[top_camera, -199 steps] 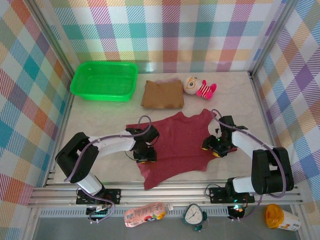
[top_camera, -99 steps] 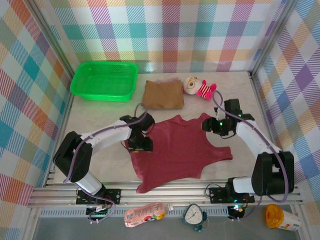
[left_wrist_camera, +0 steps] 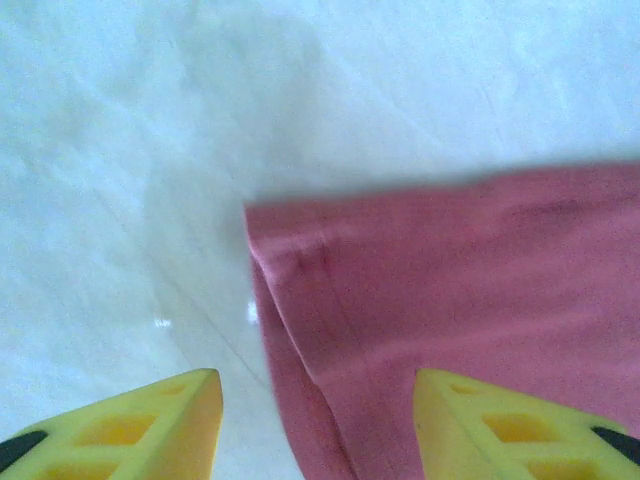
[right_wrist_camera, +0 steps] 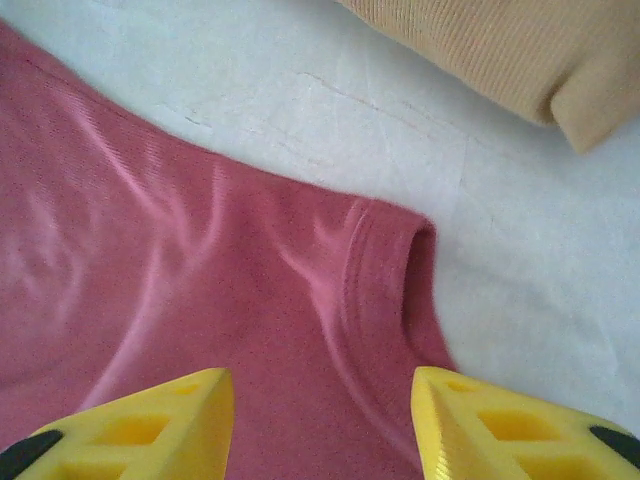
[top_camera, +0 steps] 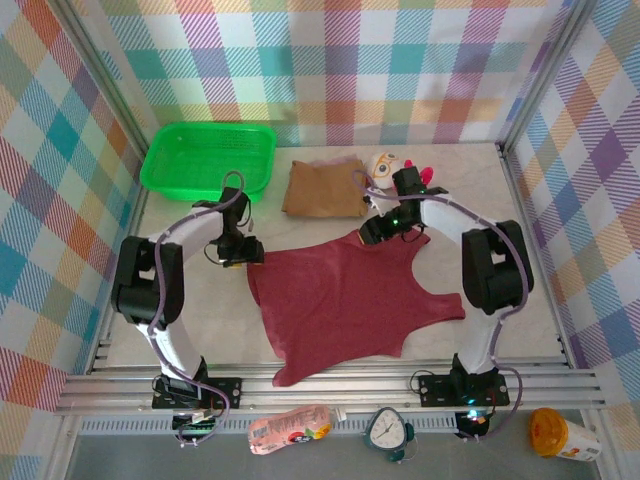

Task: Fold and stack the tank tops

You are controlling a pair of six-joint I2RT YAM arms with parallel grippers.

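**Maroon top lies flat, both end effectors spread above it**

The dark maroon tank top (top_camera: pixel 345 300) lies opened out on the middle of the table (top_camera: pixel 200 310). The left end effector (left_wrist_camera: pixel 317 395) hovers spread over its far left corner. The right end effector (right_wrist_camera: pixel 322 385) is spread over the far underarm corner. Neither pinches cloth. The fabric looks light and limp, likely to sag and wrinkle, so corners and seamed edges seem the best holds. The tan tank top (top_camera: pixel 323 190) sits folded behind it. The green basket (top_camera: pixel 200 192) holds no garment.
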